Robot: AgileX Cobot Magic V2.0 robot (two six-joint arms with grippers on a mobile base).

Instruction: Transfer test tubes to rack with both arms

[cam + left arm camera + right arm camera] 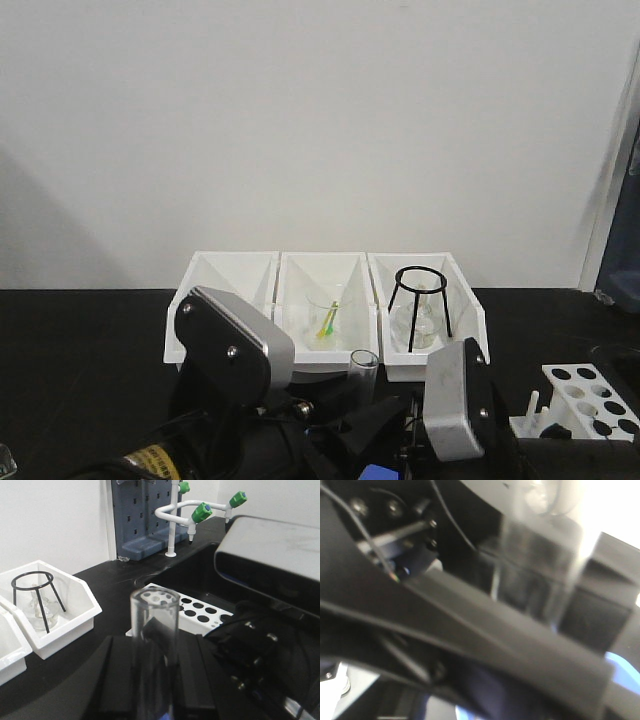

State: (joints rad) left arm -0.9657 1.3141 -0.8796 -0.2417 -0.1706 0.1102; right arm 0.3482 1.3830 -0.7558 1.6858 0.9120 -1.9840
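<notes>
My left gripper (154, 647) is shut on a clear test tube (154, 630) and holds it upright, with the rim above the black pads. The same tube (363, 366) stands between the two arms in the front view. The white rack (588, 399) sits at the right. It also shows behind the tube in the left wrist view (200, 613), with its holes empty. My right arm's silver wrist housing (455, 402) is close to the right of the tube. The right wrist view is blurred: the tube (540, 582) is close in front of it, and its own jaws are not distinct.
Three white bins (228, 275) stand at the back. The middle one holds a beaker (327, 318), and the right one holds a conical flask under a black tripod (421, 300). A blue pegboard stand (145, 515) and a white tap with green knobs (200, 511) are behind the rack.
</notes>
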